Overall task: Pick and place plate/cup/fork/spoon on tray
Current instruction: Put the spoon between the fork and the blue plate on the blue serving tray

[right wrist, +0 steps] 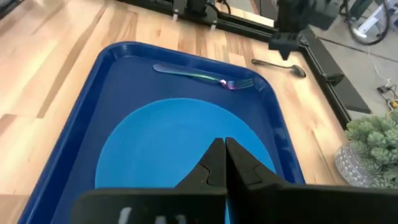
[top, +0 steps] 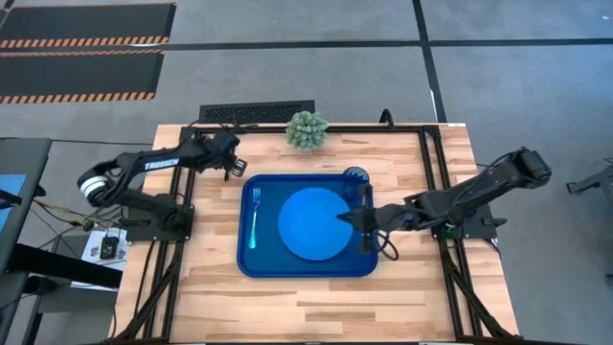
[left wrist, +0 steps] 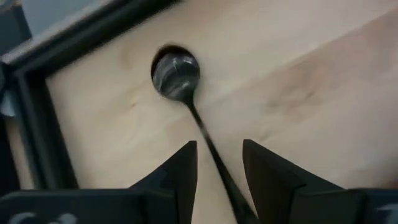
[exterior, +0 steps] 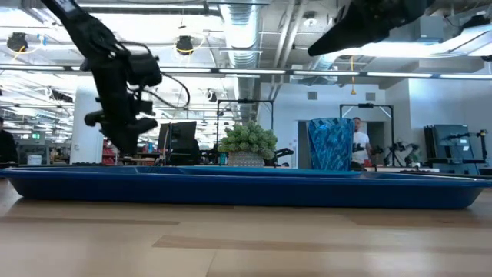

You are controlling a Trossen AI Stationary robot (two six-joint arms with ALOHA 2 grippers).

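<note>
High view: one tray (top: 251, 261) lies at the middle of the table (top: 316, 307), carrying one plate (top: 311, 224) at its centre, one fork (top: 255, 217) along its left rim and one cup (top: 356, 176) in its far right corner. The left hand (top: 231, 164) hangs above bare wood just beyond the tray's far left corner; the right hand (top: 351, 218) hangs over the plate's right edge. One potted plant (top: 306, 129) stands at the table's far edge. Low view: the tray's front wall (exterior: 246, 192) spans the table; the cup (exterior: 330, 144) and the plant (exterior: 247, 144) rise behind it. The left hand (exterior: 123, 142) hangs above the tray's left end, while the right arm (exterior: 361, 23) enters from above. Two people are in the room behind. Left wrist view: one spoon (left wrist: 180, 81) lies flat on the wood near the black frame, its handle running between the two spread fingers (left wrist: 185, 168), which do not pinch it. Right wrist view: the right hand (right wrist: 224, 163), fingers pressed together and holding nothing, hovers over the plate (right wrist: 168, 140). The fork (right wrist: 205, 76) lies in the tray (right wrist: 81, 137) beside the rim; the spoon (right wrist: 280, 65) lies outside the tray on the wood under the left hand (right wrist: 285, 42).
</note>
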